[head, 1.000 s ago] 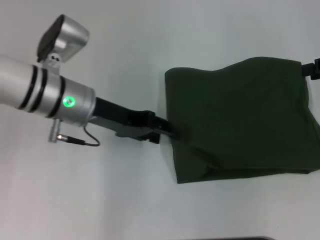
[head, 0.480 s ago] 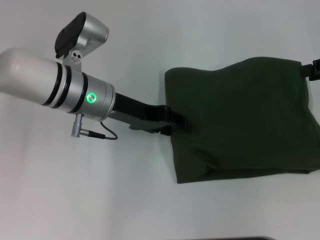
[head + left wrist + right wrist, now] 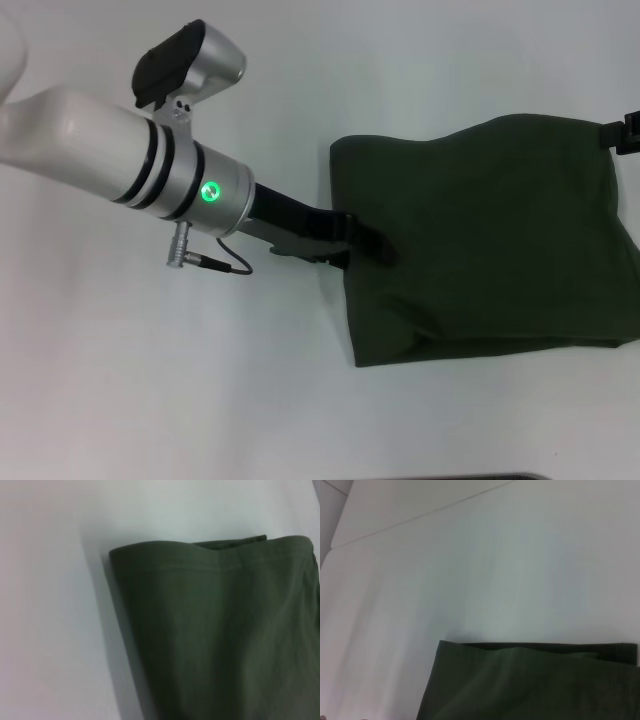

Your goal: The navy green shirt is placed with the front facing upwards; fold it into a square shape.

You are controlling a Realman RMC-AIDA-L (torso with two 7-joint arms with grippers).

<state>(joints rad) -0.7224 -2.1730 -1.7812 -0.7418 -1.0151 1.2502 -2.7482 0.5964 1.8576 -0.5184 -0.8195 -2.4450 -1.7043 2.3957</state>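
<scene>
Folded navy green shirt (image 3: 485, 240) lies flat, long axis left-right; left gripper (image 3: 372, 246) at its left edge.

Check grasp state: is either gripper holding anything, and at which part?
The left is not holding anything; for the right it cannot be told. The left gripper sits at the left edge of the navy green shirt, the right gripper at its far right corner; no view shows a grip.

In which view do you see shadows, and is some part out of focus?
Head view: the left tool casts little shadow on the navy green shirt; the arm's near white casing looks soft. Left wrist view: a soft shadow runs beside the shirt's edge on the white table. Right wrist view: even light, a faint shadow along the fold.
</scene>
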